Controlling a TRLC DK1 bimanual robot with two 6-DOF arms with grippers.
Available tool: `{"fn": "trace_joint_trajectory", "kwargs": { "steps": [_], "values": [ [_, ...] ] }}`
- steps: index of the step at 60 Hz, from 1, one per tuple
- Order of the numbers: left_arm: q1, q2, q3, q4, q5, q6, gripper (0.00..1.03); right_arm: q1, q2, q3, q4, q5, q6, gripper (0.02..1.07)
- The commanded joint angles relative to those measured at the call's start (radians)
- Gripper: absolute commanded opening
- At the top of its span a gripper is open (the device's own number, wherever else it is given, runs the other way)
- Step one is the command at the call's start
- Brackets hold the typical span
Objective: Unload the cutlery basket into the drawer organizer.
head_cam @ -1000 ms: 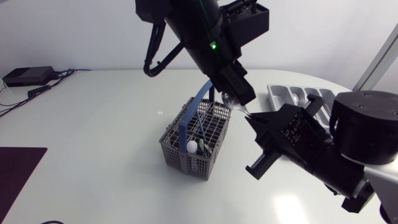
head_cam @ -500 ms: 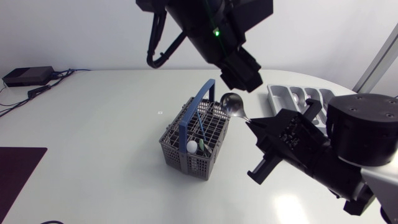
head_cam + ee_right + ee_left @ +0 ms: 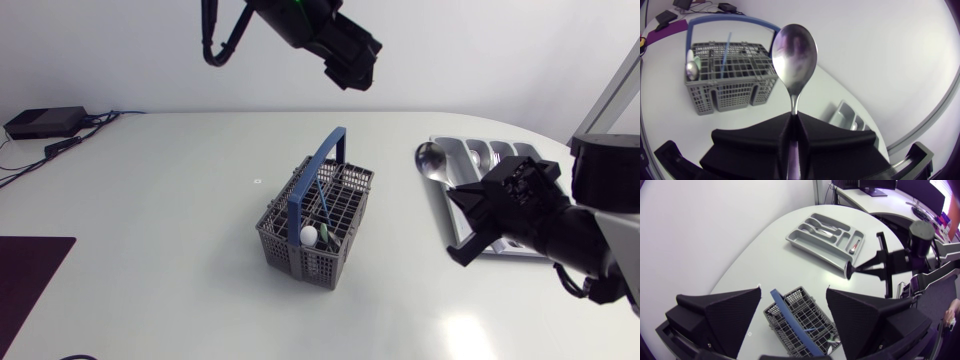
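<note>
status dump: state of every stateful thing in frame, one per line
right tool, shut on the spoon's handle.
spoon, held by its handle, bowl free.
left tool, open, empty, above the cutlery basket.
cutlery basket, upright, handle up, not empty.
drawer organizer, lying flat, partly filled.

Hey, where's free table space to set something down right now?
Widest bare patch: left of the cutlery basket, up to the purple mat. Also bare in front of the basket. Crowded: between basket and drawer organizer, where the right claw holds a spoon.
</note>
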Motion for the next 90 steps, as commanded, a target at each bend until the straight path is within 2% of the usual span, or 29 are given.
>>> {"fn": "trace_joint_trajectory", "kwargs": {
  "steps": [1,9,19,31,44,59,71,86,89,90],
  "values": [
    [0.008,-0.073,-0.092,0.027,0.017,0.054,0.98,-0.133,0.088,0.061,0.006,-0.059,-0.017,0.1],
    [0.006,-0.155,-0.235,0.091,0.017,0.137,0.98,-0.295,0.256,0.153,0.043,-0.131,0.0,0.1],
    [-0.009,-0.238,-0.398,0.157,0.017,0.224,0.98,-0.423,0.477,0.303,0.077,-0.178,0.037,0.09],
    [-0.028,-0.327,-0.582,0.238,0.017,0.349,0.98,-0.478,0.723,0.495,0.072,-0.185,0.114,0.09],
    [-0.06,-0.41,-0.769,0.338,0.011,0.493,0.99,-0.501,0.983,0.736,0.011,-0.185,0.212,0.09],
    [-0.068,-0.45,-0.859,0.393,0.011,0.56,0.99,-0.547,1.223,1.017,-0.132,-0.186,0.318,0.09],
    [-0.083,-0.482,-0.916,0.429,0.011,0.596,0.99,-0.576,1.369,1.179,-0.234,-0.2,0.367,0.09],
    [-0.123,-0.504,-0.947,0.435,0.011,0.665,0.99,-0.578,1.422,1.219,-0.288,-0.212,0.39,0.1],
    [-0.129,-0.505,-0.947,0.432,0.011,0.675,0.99,-0.576,1.422,1.215,-0.302,-0.212,0.391,0.14],
    [-0.135,-0.504,-0.945,0.427,0.011,0.683,0.99,-0.576,1.421,1.213,-0.302,-0.212,0.393,0.19]
  ]
}}
